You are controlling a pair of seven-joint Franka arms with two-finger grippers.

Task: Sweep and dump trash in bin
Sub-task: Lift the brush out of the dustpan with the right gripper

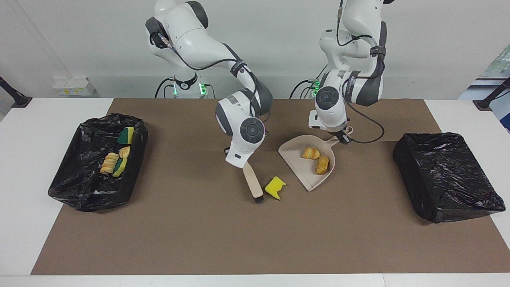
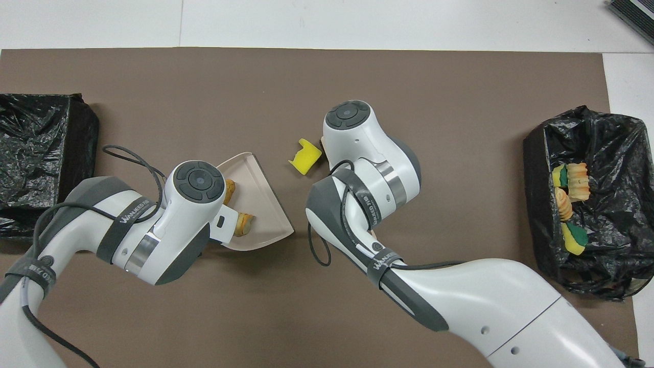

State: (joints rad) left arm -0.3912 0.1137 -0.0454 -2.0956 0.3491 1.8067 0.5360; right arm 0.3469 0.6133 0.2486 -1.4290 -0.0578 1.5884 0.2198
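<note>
My right gripper (image 1: 240,160) sits at centre frame in the facing view, clamped on the handle of the beige brush (image 1: 253,181). The brush slants down to the brown mat (image 1: 199,231), its dark bristles (image 1: 259,198) on the mat, just beside the yellow sponge chunk (image 1: 275,188). In the overhead view that chunk (image 2: 305,157) shows at upper centre, beside my right wrist; the brush is hidden there.

My left gripper (image 1: 342,137) is right of centre in the facing view, closed on the handle of the beige dustpan (image 1: 308,175). The pan lies on the mat, its open mouth toward the chunk. Two golden-brown pastry pieces (image 1: 310,152) (image 1: 322,165) lie in the pan, close together near its back wall. In the overhead view the dustpan (image 2: 265,204) is left of centre, and my left wrist partly covers the pastries (image 2: 244,223).

The bin lined with a black bag (image 1: 79,191) sits at the left of the facing frame, at the right arm's end of the table. In it lie several scraps: a sponge chunk with a dark green side (image 1: 126,136), a pastry piece (image 1: 109,163) and more beside them. In the overhead view this bin (image 2: 536,204) is at the right edge.

A second black-lined bin (image 1: 446,175) sits at the right of the facing frame, at the left arm's end.
</note>
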